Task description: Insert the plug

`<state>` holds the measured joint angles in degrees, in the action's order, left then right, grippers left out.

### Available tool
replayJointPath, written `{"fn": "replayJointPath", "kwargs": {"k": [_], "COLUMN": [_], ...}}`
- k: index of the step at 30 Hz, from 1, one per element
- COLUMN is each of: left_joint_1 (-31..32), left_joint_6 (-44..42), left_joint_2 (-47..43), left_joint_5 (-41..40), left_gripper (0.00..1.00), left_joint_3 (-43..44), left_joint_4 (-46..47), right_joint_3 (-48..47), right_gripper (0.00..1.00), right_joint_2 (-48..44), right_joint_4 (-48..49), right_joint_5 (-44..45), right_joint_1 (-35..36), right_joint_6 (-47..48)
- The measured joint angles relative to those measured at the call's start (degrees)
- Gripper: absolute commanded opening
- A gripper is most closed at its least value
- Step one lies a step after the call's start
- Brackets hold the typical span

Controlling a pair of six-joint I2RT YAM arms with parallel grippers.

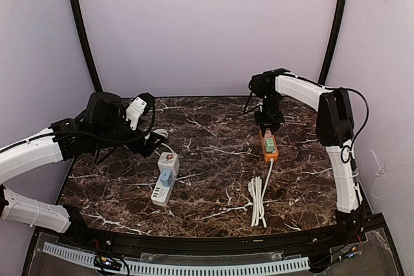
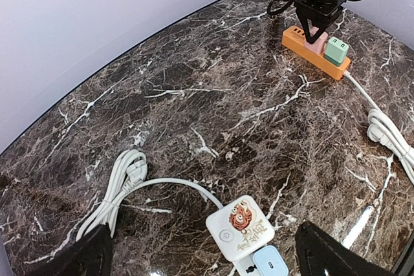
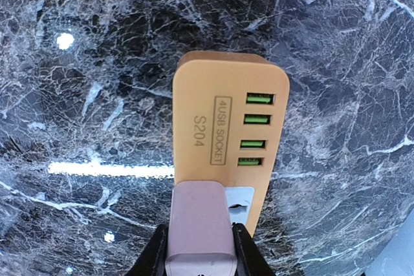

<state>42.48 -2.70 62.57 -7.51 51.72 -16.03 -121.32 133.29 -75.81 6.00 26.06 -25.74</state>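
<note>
The right gripper [image 3: 199,253] pinches the pink plug [image 3: 199,224] onto the orange power strip [image 3: 220,114] near the tabletop's [image 1: 213,159] far edge. It looks nearly seated, with only release left. The left gripper [image 2: 207,253] gapes empty.

On the table [image 1: 213,153] I have the left power strip [image 1: 164,180] left of centre. The right power strip [image 1: 269,147] lies further back on the right, under my right hand [image 1: 267,130], with the plug [image 3: 199,227] on it. Its coiled cord [image 1: 259,201] lies in front.

Pink plug [image 3: 199,227], orange power strip [image 3: 208,88]
</note>
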Motion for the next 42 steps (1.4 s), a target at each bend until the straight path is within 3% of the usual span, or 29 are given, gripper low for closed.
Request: {"fn": "replayJointPath", "kwargs": {"k": [16,22,32,38,42], "left_joint_1": [0.0,0.0,0.0,0.0,0.0], "left_joint_6": [0.6,0.6,0.4,0.1,-0.1], "left_joint_2": [0.8,0.8,0.4,0.4,0.5], "left_joint_5": [0.7,0.7,0.8,0.9,1.0], "left_gripper": [0.99,0.99,0.99,0.99,0.99], "left_joint_3": [0.7,0.7,0.7,1.4,2.4], "left_joint_4": [0.1,0.1,0.0,0.0,0.1], "right_joint_3": [0.9,0.8,1.3,-0.9,-2.8], "right_gripper": [0.14,0.34,0.76,0.94,0.99], "right_joint_2": [-0.5,-0.6,0.7,0.7,0.1], "right_joint_4": [0.7,0.6,3.8,3.6,3.4], "right_joint_5": [0.5,0.5,1.9,2.0,2.5], "right_joint_1": [0.2,0.2,0.1,0.1,0.1], "right_joint_6": [0.0,-0.3,-0.8,-0.7,-0.6]}}
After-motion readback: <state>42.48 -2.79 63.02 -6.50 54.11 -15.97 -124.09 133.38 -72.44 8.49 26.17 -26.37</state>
